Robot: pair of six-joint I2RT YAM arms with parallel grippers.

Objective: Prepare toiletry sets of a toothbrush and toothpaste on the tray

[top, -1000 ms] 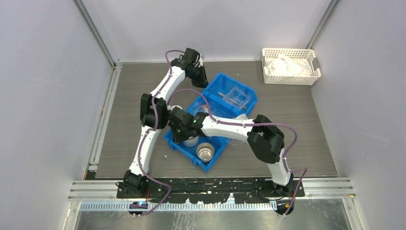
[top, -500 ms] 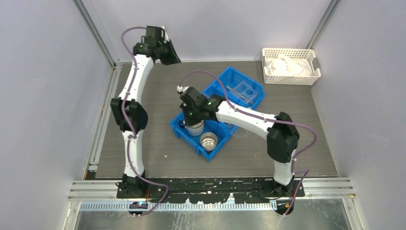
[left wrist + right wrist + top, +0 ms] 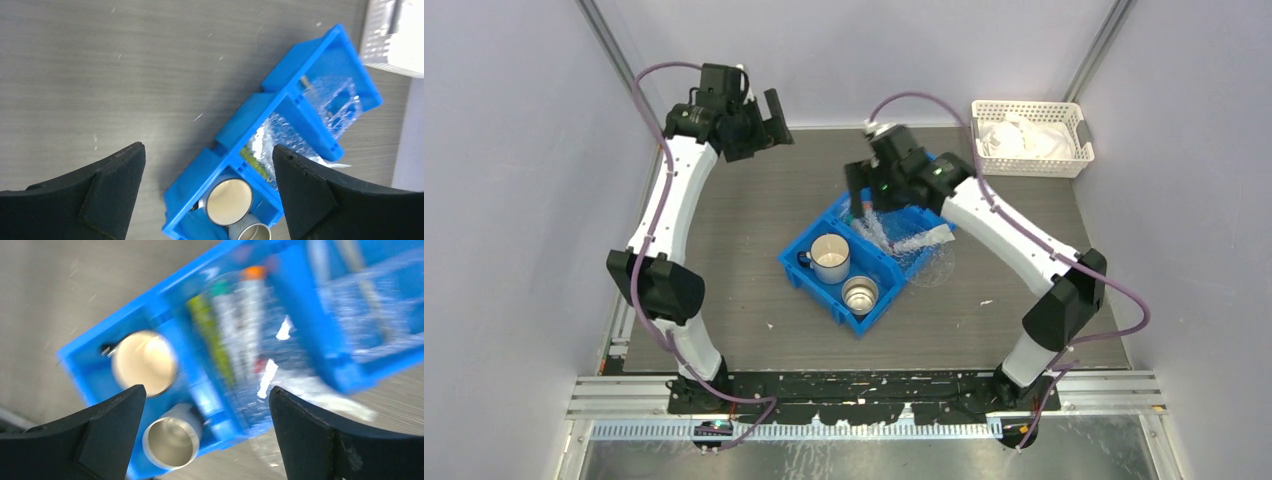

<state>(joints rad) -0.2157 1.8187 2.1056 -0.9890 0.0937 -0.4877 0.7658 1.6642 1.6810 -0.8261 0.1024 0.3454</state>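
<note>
The tray point(image 3: 336, 97), clear moulded plastic, lies in the far compartment of a blue bin point(image 3: 806, 272). Clear-wrapped toiletry sets point(image 3: 225, 325) with green and white contents fill the bin's middle compartment point(image 3: 894, 240); one packet end point(image 3: 932, 236) pokes over the bin's right wall. My right gripper point(image 3: 859, 192) hovers above the far half of the bin, open and empty point(image 3: 207, 387). My left gripper point(image 3: 769, 118) is raised high at the back left, open and empty point(image 3: 208, 147), looking down on the bin. In the top view my right arm hides the tray.
A white mug point(image 3: 829, 258) and a steel cup point(image 3: 859, 295) stand in the bin's near compartment. A white lattice basket point(image 3: 1029, 135) sits at the back right corner. Crumpled clear plastic point(image 3: 936, 266) lies on the table by the bin's right side.
My left arm swung up and back to the far left. My right arm lifted off the white mug and moved over the bin's far end. Both grippers opened.
</note>
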